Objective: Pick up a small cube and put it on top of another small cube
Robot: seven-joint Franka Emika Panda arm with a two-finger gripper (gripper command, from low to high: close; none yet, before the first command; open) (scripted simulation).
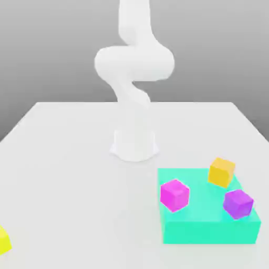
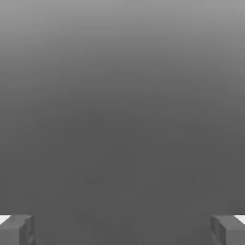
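Lemon-yellow small cube [image 1: 3, 240] is waiting at lower left of the worktop [image 1: 68, 173]; I'm holding my jaws wide apart, gripping nothing.

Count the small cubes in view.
4. On the teal block: magenta cube, orange cube, purple cube. Yellow cube on the table at the exterior view's left edge, partly cut off.

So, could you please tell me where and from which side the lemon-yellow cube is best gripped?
Probably from above, closing on two opposite flat side faces. The lemon-yellow cube sits alone on the white table at the exterior view's left edge, so nothing crowds it. The gripper has its fingers wide apart.
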